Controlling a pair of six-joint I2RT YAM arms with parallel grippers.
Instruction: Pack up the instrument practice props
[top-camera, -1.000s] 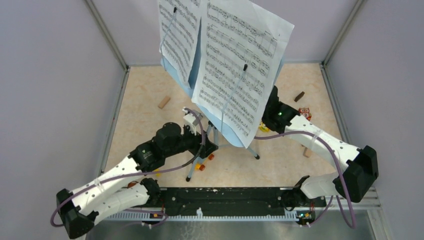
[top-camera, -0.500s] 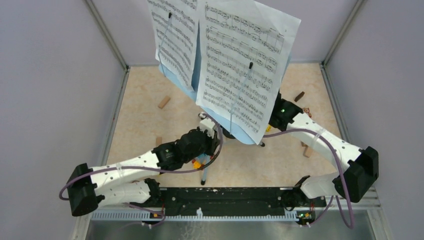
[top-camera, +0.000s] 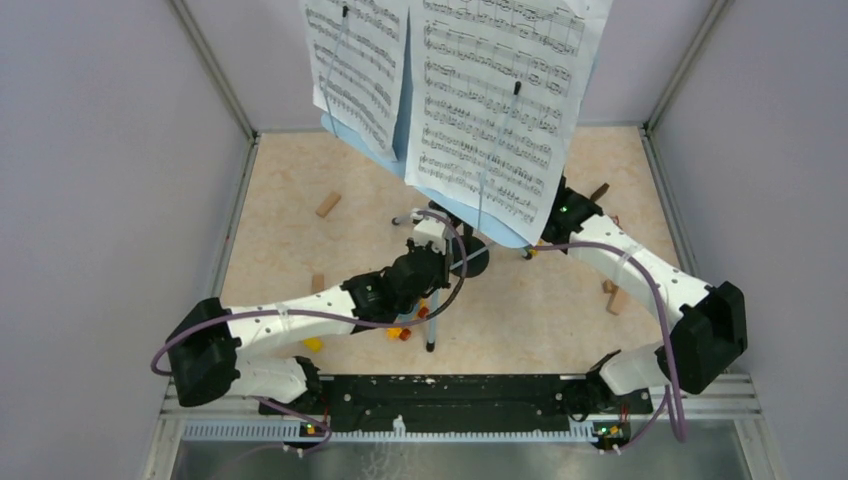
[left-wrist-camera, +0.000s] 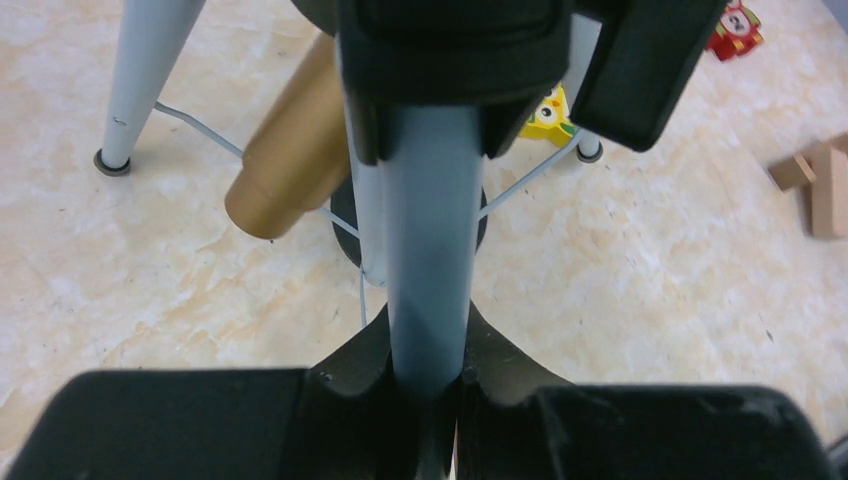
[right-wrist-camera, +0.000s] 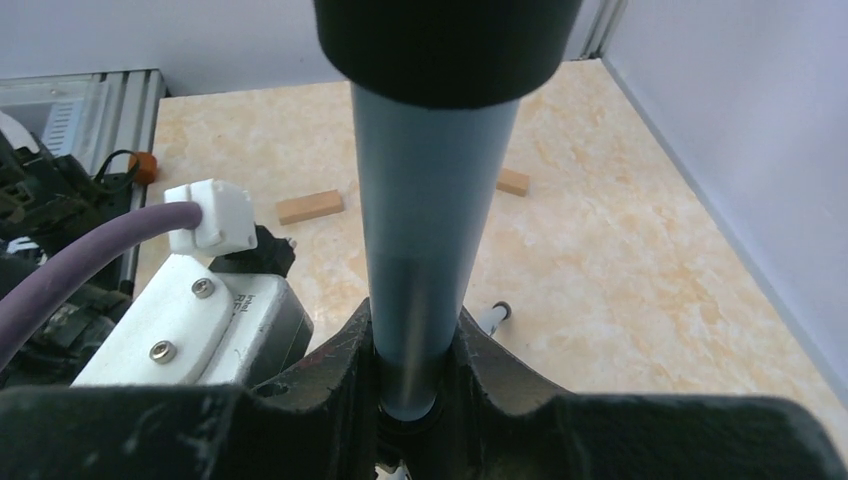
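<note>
From above, the music rack (top-camera: 472, 224) stands upright in the middle of the table (top-camera: 290, 240). Its sheet-music pages (top-camera: 495, 100) show printed staves but no legible title, and both arms reach it. Left wrist: the left jaws are clamped on one of the rack's legs (left-wrist-camera: 425, 250), with the gold microphone (left-wrist-camera: 290, 160) just behind and a red toy (left-wrist-camera: 737, 25) marked "2". Right wrist: the right jaws are clamped on the rack's pole, which rises straight out of them.

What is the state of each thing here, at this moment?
music rack: upright, pole held by the right gripper, a leg by the left
sheet-music pages: two, clipped on the rack
left gripper: shut on one of the rack's legs
right gripper: shut on the rack's pole
gold microphone: tilted, not held
</note>
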